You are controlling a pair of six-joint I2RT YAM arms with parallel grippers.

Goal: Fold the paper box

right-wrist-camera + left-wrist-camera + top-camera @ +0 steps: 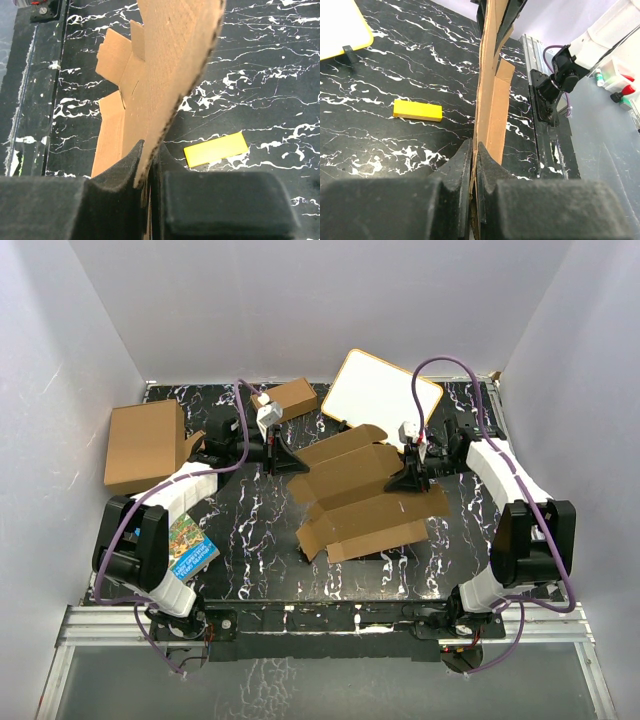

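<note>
Paper box [365, 495] is spread unfolded at mid-table [250, 540]. Left tool [474, 162] is clamped shut on one edge, right tool [149, 167] on the opposite edge. Wrist views crop the box; a yellow block [216, 149] is nearby.

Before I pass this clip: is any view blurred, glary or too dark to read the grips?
Top external: evenly lit, sharp, no glare on the paper box. Left wrist: left gripper looms soft and dark up close; the cardboard it pinches sharpens farther off. Right wrist: right gripper equally blurred, yellow block crisp.
</note>
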